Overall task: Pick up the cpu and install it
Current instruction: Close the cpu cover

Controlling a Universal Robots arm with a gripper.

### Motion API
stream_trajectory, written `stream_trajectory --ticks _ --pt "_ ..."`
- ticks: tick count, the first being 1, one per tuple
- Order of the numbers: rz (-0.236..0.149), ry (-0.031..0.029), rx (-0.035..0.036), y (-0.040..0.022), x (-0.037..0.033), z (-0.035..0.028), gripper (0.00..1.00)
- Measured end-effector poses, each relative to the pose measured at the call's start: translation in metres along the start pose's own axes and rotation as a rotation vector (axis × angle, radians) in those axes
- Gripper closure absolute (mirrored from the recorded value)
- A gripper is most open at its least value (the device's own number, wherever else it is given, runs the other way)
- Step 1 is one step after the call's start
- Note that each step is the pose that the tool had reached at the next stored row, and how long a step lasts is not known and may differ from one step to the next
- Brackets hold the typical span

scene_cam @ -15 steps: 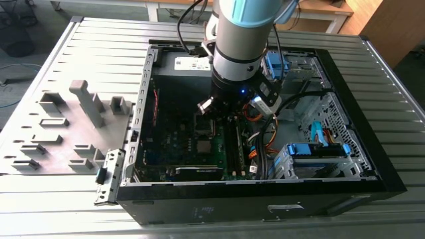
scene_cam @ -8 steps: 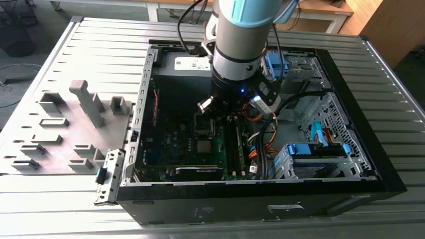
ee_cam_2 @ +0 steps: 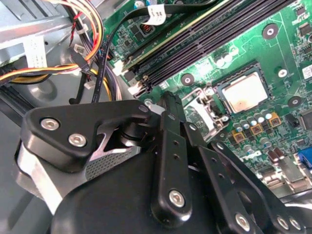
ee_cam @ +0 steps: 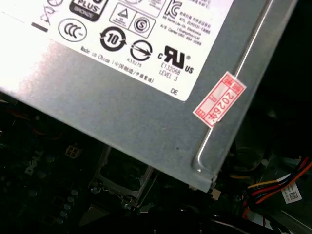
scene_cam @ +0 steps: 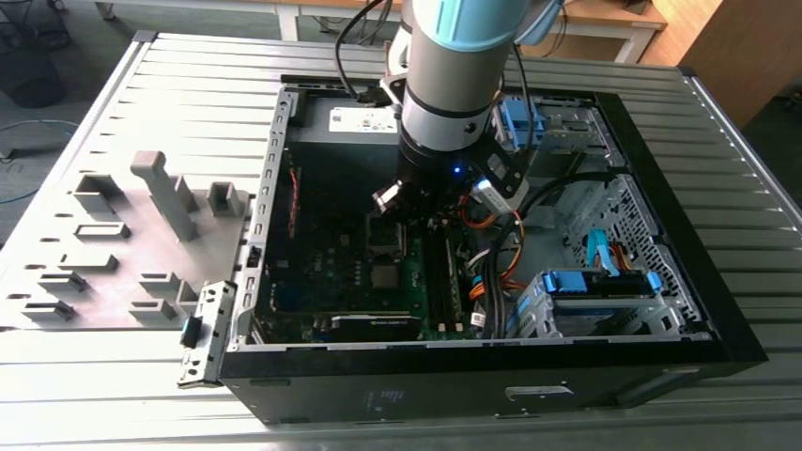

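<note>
The cpu (ee_cam_2: 245, 92) is a small square chip with a silver-grey top. In the second wrist view it lies flat in its socket on the green motherboard (ee_cam_2: 273, 53). The socket's metal hold-down frame (ee_cam_2: 202, 111) stands swung open beside it. My gripper (ee_cam_2: 168, 105) hangs a short way off from the chip, and its black linkage covers the near part of the board. In the exterior view the gripper (scene_cam: 408, 209) is down inside the open computer case (scene_cam: 269, 235), over the middle of the motherboard.
A grey power supply box (ee_cam: 146, 112) with a white label is close to the wrist. Bundled coloured cables (ee_cam_2: 87, 58) and black memory slots (ee_cam_2: 209, 39) lie near the socket. Blue drive brackets (scene_cam: 602, 282) fill the case's right side. A grey fixture plate (scene_cam: 126, 244) lies left of it.
</note>
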State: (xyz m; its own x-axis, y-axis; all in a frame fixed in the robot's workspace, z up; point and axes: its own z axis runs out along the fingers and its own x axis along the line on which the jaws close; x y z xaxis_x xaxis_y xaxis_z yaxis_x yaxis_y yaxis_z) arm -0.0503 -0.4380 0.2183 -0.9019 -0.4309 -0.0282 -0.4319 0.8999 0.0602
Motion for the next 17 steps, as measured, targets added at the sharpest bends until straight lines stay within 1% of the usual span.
stream_trajectory --ticks 8,13,17 --pt "0.0 -0.0004 -0.0009 0.0001 -0.0001 0.0003 0.89" --pt "-0.002 -0.0032 -0.0066 0.0 0.0 0.0049 0.89" --pt "-0.016 -0.002 -0.0069 0.0004 -0.0002 0.0065 0.89"
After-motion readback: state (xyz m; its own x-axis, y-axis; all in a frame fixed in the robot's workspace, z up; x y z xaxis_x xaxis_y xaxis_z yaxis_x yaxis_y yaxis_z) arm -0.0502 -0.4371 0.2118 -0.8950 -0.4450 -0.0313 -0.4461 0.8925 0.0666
